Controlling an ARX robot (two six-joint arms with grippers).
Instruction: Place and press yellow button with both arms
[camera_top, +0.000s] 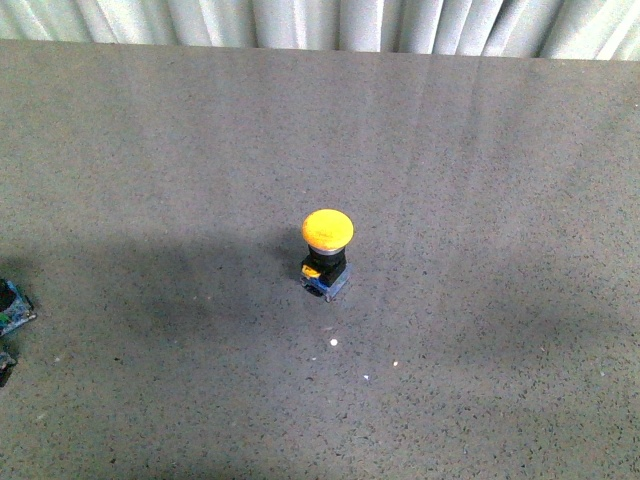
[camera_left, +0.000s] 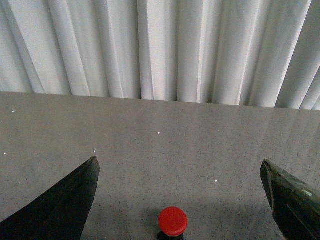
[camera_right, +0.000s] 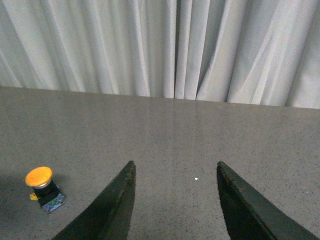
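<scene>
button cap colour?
Yellow-orange dome on the yellow button, clearest in the front view; black neck, bluish base beneath.

The left gripper (camera_left: 180, 195) has its jaws spread wide — dark fingers (camera_left: 65, 205) sit at the lower corners of its wrist view. The right gripper (camera_right: 175, 200) is parted too — its fingers (camera_right: 112, 210) rise from the lower edge, nothing between them.

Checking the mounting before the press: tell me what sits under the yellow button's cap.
Under the yellow button's domed cap, a short black neck stands on a bluish-grey base resting on the grey table. The cap's overhang hides the top of the neck.
</scene>
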